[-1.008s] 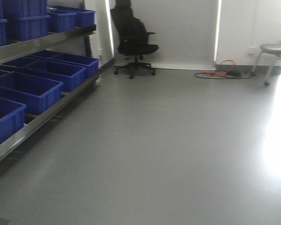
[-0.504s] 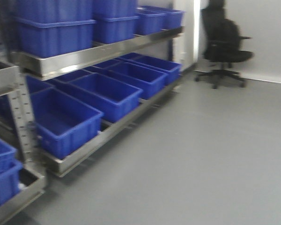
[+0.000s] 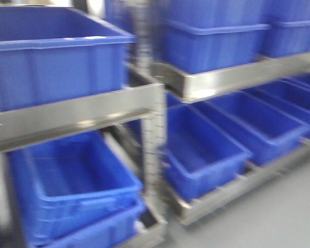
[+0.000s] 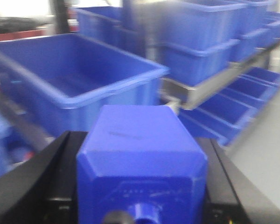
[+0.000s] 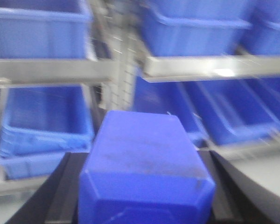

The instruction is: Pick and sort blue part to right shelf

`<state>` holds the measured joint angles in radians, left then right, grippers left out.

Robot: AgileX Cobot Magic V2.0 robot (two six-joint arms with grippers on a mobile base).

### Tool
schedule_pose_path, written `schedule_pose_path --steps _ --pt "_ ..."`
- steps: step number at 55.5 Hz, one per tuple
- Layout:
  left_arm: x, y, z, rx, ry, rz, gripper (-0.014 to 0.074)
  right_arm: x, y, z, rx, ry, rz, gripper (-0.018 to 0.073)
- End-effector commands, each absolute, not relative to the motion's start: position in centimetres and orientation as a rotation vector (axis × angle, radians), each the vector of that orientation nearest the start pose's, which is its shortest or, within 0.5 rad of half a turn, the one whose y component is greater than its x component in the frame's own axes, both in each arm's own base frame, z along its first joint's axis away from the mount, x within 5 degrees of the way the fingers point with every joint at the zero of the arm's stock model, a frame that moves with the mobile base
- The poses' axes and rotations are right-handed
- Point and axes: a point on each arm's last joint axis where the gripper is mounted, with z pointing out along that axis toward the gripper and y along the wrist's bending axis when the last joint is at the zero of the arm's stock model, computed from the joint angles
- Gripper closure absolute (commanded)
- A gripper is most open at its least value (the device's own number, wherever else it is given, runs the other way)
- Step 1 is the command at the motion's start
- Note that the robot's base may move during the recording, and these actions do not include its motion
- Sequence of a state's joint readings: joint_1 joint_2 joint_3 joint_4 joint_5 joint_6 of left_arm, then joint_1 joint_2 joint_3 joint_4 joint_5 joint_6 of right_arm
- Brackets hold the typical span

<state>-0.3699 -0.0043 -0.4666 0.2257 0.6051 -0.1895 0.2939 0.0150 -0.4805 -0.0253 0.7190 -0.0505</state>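
Though blur hid detail, left gripper (image 4: 140,161) pinched part (image 4: 142,135), right gripper (image 5: 142,189) pinched second part (image 5: 144,149); bins (image 3: 57,57) sat on rack (image 3: 72,121) at 12 o'clock.

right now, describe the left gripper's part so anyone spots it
Before the steel rack of open blue bins, the left gripper's black fingers flank the blue part. Unlike the bins, it is a closed, bevel-edged block.
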Motion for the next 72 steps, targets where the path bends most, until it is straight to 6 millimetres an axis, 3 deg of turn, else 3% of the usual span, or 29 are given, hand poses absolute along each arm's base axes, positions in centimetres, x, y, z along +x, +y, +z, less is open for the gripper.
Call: schedule_pose_path --steps 1,72 --pt "0.66 0.84 32.46 0.192 1.47 -0.215 0.0335 1.11 0.16 31.71 -0.282 1.62 0.149 0.0363" --pt "0.66 0.84 32.46 0.192 1.47 -0.215 0.0335 1.11 0.16 31.71 -0.282 1.62 0.149 0.0363"
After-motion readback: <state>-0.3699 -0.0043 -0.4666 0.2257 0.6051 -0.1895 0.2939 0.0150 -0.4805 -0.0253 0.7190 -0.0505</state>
